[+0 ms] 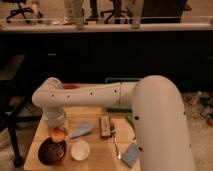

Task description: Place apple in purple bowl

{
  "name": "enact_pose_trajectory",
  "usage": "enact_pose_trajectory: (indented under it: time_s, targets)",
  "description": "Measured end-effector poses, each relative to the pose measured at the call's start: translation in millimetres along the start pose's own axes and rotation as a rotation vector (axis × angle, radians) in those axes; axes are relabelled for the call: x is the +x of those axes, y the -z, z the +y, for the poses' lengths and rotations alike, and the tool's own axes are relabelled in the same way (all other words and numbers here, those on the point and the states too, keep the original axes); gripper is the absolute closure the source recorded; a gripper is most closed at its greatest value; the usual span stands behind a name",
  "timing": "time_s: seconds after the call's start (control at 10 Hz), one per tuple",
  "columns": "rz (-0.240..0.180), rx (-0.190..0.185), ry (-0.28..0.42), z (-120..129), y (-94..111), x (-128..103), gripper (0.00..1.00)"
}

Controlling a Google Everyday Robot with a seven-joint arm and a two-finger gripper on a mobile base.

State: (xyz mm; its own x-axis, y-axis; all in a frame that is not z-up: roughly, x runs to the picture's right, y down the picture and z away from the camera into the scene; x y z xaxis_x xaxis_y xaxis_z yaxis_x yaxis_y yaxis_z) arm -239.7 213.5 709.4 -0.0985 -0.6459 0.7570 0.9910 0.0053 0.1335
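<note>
The apple [58, 133] hangs over the purple bowl [49, 155]!
The gripper [57, 128] clamps it just above the bowl's far rim.

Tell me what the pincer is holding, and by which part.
Apparently the apple, taken from its top by the pincer, above the purple bowl's far rim.

The bulky white robot arm [150, 115] reaches left, bends at its elbow and points its pale gripper [56, 126] straight down, lower left.

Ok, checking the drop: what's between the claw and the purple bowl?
Only the apple, just beneath the claw, over the purple bowl at its rear rim; camera view.
</note>
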Motion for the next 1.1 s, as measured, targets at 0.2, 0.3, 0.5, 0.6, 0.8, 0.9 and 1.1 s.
enact_pose_trajectory:
  time_s: [0.2,0.3,0.5,0.6,0.8,0.9,1.1]
  targets:
    - [-0.021,0.001,0.013,-14,-16,-9,1.00]
    - [-0.032,-0.001,0.024,-22,-22,-13,1.00]
    - [-0.054,-0.003,0.047,-35,-30,-21,1.00]
    - [-0.059,-0.005,0.055,-39,-31,-24,1.00]
    - [-0.056,-0.011,0.064,-40,-29,-29,1.00]
    - [-0.050,-0.014,0.068,-40,-26,-31,1.00]
    - [-0.044,-0.009,0.072,-41,-23,-32,0.99]
